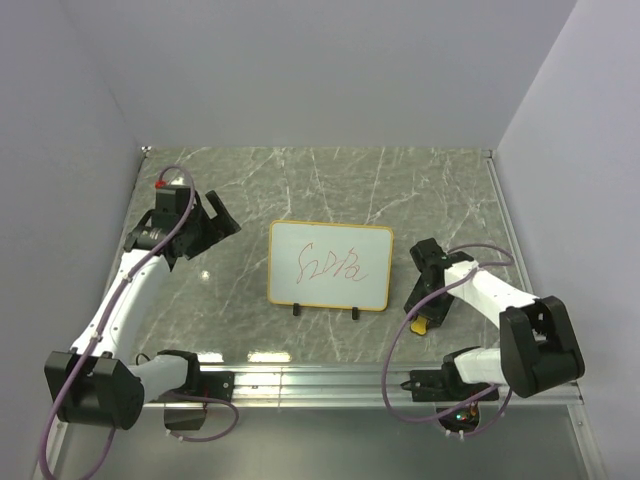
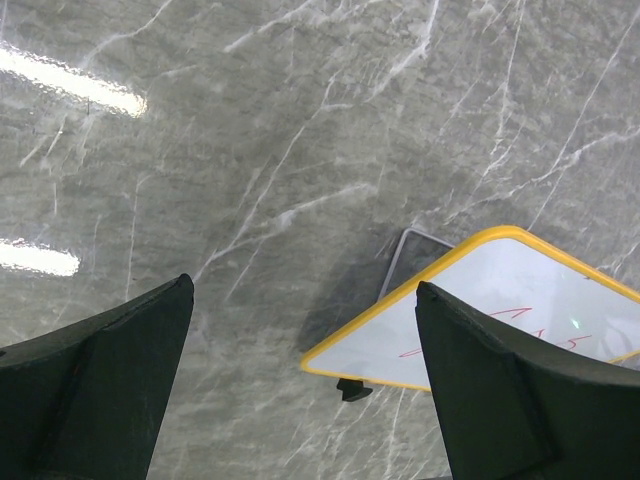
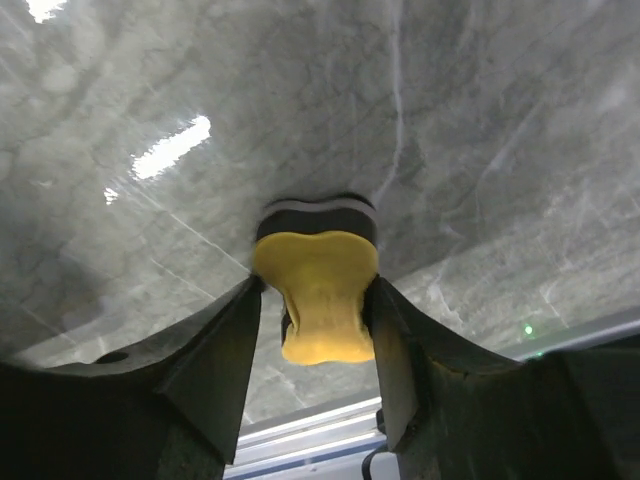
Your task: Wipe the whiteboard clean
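Surrounding the whiteboard (image 1: 330, 265): grey marble table (image 1: 420, 190), pale walls (image 1: 300, 70).

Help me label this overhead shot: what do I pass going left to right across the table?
In order: left claw → whiteboard → right claw, closed on the eraser.

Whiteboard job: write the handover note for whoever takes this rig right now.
Left gripper: open, empty, hovering over the table left of the whiteboard.
Right gripper: jaws flank the yellow eraser, which lies on the table right of the board; whether they grip it yet is not clear.
Board: flat mid-table, red scribbles intact.
Done: nothing erased.
Left to do: secure the eraser, carry it to the board, wipe off the scribbles.
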You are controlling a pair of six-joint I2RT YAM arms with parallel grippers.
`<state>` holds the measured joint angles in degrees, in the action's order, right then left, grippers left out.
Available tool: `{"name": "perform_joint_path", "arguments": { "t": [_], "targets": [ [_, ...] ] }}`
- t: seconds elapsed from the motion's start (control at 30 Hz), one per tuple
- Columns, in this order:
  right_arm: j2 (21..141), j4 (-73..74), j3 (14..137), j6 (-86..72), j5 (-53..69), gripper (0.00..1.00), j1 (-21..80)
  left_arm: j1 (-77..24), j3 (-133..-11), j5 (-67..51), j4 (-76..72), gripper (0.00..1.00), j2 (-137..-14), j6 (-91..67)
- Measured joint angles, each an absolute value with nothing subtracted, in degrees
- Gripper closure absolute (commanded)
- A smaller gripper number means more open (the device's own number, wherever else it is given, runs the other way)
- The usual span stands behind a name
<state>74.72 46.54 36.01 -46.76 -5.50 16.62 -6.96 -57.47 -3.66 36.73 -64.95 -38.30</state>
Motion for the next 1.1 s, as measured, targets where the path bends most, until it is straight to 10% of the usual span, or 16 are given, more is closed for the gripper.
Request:
{"name": "perform_joint_path", "arguments": {
  "t": [0.17,0.47,1.1],
  "targets": [
    [75.4,45.3,36.0,-47.0,-3.6,0.61,16.6,-7.0,-57.5,-3.7,36.7,0.01,-65.5,-37.9],
    [75.6,46.1,36.6,-47.1,-3.8,0.41,16.6,-7.0,-57.5,-3.6,36.6,0.01,-65.5,-37.0],
    [77.4,47.1,39.1,-46.2,-6.1,0.51,16.6,-7.1,-57.5,-3.7,34.4,0.01,-67.9,-37.1]
  ]
}}
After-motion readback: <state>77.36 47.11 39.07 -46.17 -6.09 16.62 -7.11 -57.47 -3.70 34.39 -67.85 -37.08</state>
